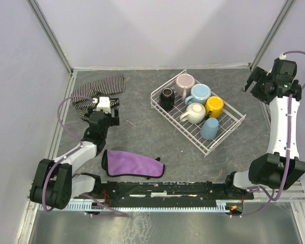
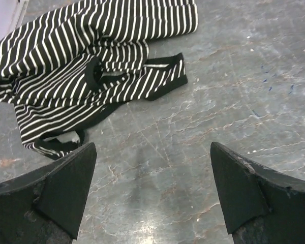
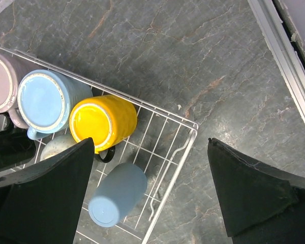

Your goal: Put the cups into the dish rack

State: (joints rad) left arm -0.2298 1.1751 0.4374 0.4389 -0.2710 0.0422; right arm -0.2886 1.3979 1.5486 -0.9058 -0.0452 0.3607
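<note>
A: Where are the cups?

B: All six are inside the white wire dish rack (image 1: 228, 132), which sits at an angle on the grey worktop (image 1: 137, 133), right of centre. The pink mug (image 1: 184, 81) is at the far corner, with the black cup (image 1: 166, 96) just left of it. The light blue mug (image 1: 199, 93) and the yellow mug (image 1: 214, 105) run along the rack's right side, touching each other, mouths down. The cream-white mug (image 1: 194, 113) is in the middle. The dusty-blue handleless cup (image 1: 210, 128) is nearest the arms, and the right wrist view shows it tipped over with its base showing.

A: And the fingers?

B: The left fingers (image 2: 66, 188) are spread wide with nothing between them, above bare worktop just beside the striped cloth (image 1: 94, 90). The right fingers (image 3: 246, 188) are also wide apart and hold nothing. That arm is raised at the far right, not far from the rack, and its camera looks down on the rack's corner.

A: Anything else on the worktop?

B: A purple cloth (image 1: 133, 163) lies flat near the left arm's base.
</note>
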